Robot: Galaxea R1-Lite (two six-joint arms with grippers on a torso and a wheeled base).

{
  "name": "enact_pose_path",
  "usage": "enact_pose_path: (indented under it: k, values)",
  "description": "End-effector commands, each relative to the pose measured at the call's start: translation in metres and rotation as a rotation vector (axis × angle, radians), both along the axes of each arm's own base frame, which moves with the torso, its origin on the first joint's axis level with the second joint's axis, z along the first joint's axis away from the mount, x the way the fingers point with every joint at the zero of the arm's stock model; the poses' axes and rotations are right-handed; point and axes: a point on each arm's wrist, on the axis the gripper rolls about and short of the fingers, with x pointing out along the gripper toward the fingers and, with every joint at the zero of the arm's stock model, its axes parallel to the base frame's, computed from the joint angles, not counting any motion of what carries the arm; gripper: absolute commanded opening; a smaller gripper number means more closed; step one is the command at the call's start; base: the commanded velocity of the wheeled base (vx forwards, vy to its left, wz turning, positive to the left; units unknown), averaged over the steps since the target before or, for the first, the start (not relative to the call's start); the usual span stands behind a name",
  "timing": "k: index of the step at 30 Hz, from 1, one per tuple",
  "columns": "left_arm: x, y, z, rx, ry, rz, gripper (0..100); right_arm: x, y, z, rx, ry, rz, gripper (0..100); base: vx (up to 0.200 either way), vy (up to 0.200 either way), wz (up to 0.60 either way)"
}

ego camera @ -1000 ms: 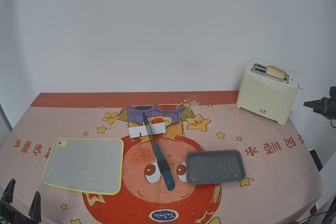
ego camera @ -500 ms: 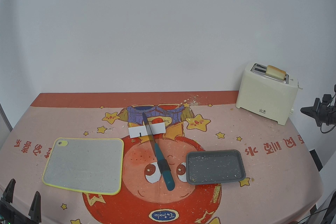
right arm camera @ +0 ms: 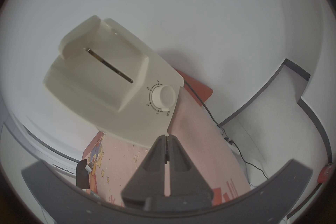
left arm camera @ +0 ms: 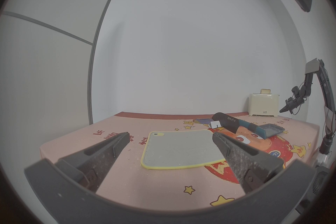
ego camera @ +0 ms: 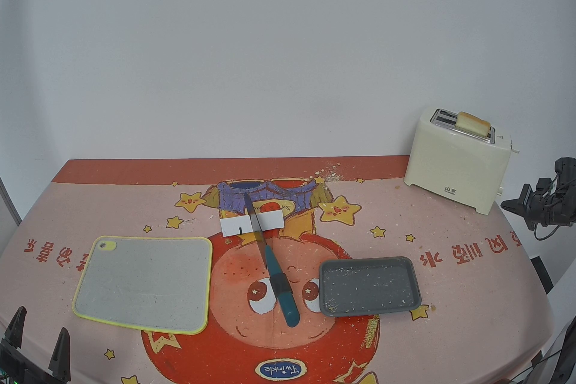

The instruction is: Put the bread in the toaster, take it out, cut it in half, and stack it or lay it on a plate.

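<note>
A cream toaster (ego camera: 459, 166) stands at the table's far right with a slice of bread (ego camera: 473, 123) sticking up from its slot. My right gripper (ego camera: 509, 204) hovers just off the toaster's right end, shut with nothing in it. In the right wrist view its closed fingertips (right arm camera: 167, 140) point at the toaster's side (right arm camera: 105, 77) below the dial (right arm camera: 162, 97). A knife (ego camera: 273, 271) with a teal handle lies mid-table. A grey cutting board (ego camera: 147, 283) lies at the left and a grey plate (ego camera: 369, 286) at the right. My left gripper (left arm camera: 171, 149) stands open near the front left corner.
A small white card (ego camera: 251, 222) lies under the knife blade. Crumbs dot the plate and the cloth near the toaster. A power cable (right arm camera: 217, 119) runs from the toaster off the table's right edge. The wall rises close behind the table.
My right gripper has dropped lower and drifted left toward the toaster's right end. Bread, knife, board, plate and left arm have stayed where they were.
</note>
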Motion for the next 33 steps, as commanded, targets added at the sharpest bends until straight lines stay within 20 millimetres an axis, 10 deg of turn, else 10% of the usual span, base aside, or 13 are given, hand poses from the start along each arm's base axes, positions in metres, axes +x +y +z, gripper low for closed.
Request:
enact_pose_path:
  k: [1, 33]
  values:
    - [0.000, 0.000, -0.005, 0.000, 0.001, 0.000, 100, 0.006, -0.004, -0.012, -0.002, -0.003, -0.007, 0, 0.000, 0.000, 0.00]
    - [0.000, 0.000, -0.005, 0.000, 0.001, 0.000, 100, 0.025, -0.002, -0.025, -0.071, -0.089, -0.051, 0, 0.000, 0.000, 0.00]
